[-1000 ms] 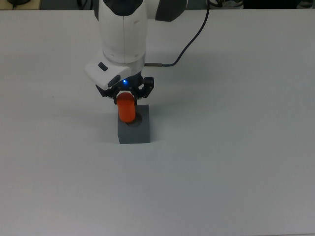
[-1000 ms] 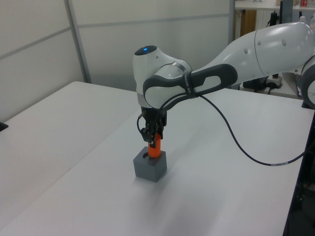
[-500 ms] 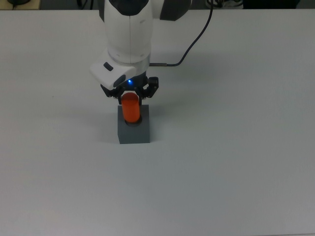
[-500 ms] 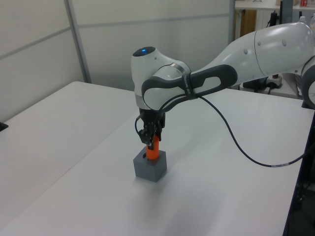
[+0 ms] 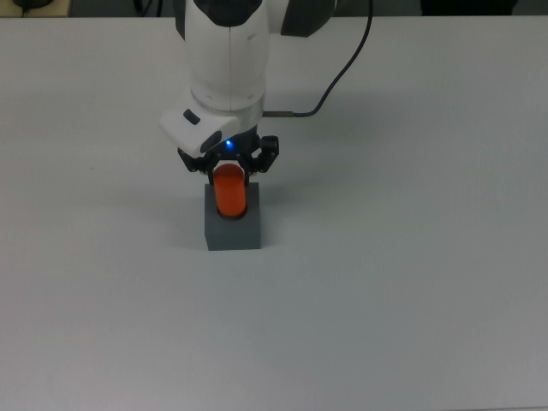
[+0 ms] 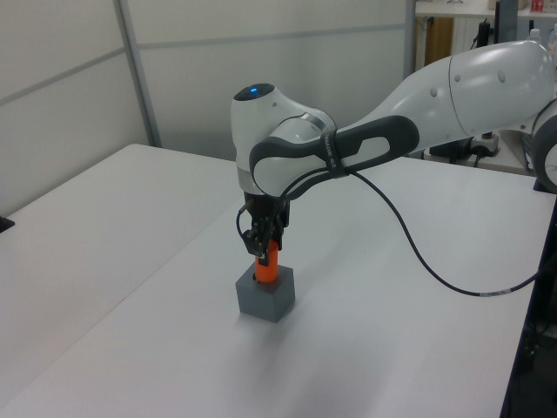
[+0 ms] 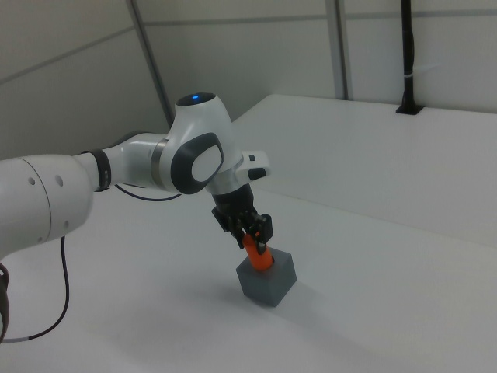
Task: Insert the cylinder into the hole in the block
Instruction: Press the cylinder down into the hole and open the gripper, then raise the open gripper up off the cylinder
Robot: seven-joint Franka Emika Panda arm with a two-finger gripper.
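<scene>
- The block (image 5: 233, 224) is sat on the white table (image 5: 411, 282) nearest the camera in the top view, hole face up, and it hasn't been budged over the last second.
- Right on top of it, the cylinder (image 5: 230, 190) is now lined up over the hole. A second ago it was hung off toward the top view's left edge of the block; it's since been slid toward the top view's right and centred.
- In the left view, the cylinder's (image 6: 266, 264) lower end looks to be poked into the block (image 6: 265, 294); how deep can't be told, since most of the orange is left sticking out.
- Just behind that, the gripper (image 5: 229, 164) is closed around the cylinder's upper end, so nothing's been let go yet.
- So the alignment part seems sorted, and what's left is probably a straight push down and then a release.
- Further back, the arm's black cable (image 5: 338, 73) is trailed across the table, well clear.
</scene>
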